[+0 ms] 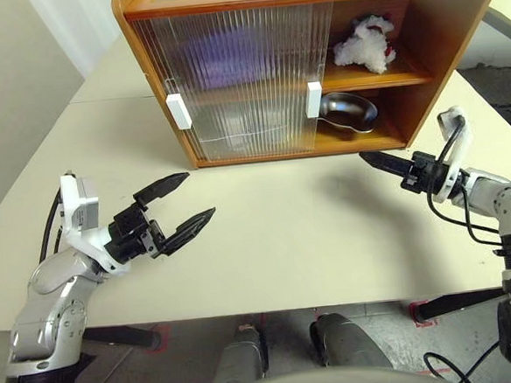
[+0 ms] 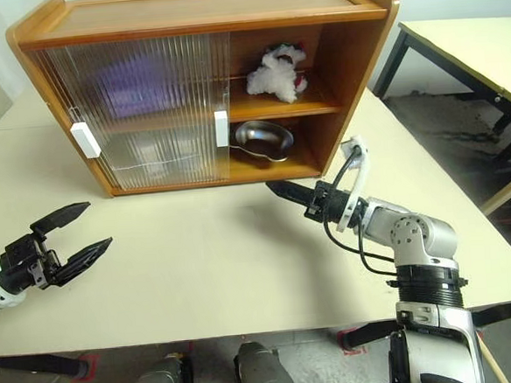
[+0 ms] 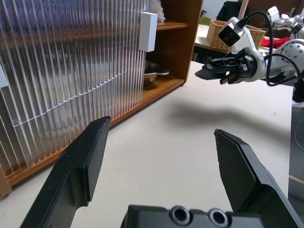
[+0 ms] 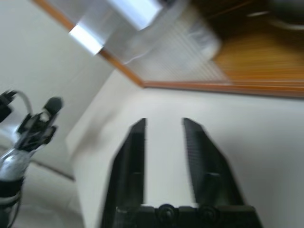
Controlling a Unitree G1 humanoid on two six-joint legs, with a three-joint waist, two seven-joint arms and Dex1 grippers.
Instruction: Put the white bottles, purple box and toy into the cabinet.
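Your cabinet (image 1: pixel 225 9) stands at the far side of the pale table (image 1: pixel 285 233), its open front facing you. The two ribbed sliding doors (image 1: pixel 239 79) cover the left part of the front, each carrying a white block handle (image 1: pixel 178 111); the right part stands open. On the upper shelf of that open part you see the toy (image 1: pixel 365 43), a white plush shape with touches of red, lying roughly in the middle of it. Below it, on the lower shelf, rests a shiny metal dish (image 1: pixel 348 112), partly behind the edge of the nearer door. A purple blur (image 1: pixel 220 58) shows through the ribbed doors at upper-shelf height; it matches the purple box in colour, but the ribbing hides its outline. You cannot make out the white bottles behind the doors.

Your left gripper (image 1: pixel 179 208) hovers above the near left of the table, well apart from the cabinet, pointing toward it. Its fingers (image 3: pixel 85 161) are spread wide with nothing between them.

Your right gripper (image 1: pixel 372 159) hangs just in front of the cabinet's lower right corner, pointing left along the front edge without touching it. In the right wrist view its fingers (image 4: pixel 130 161) stand a narrow gap apart, bare table between them, clamped on nothing.
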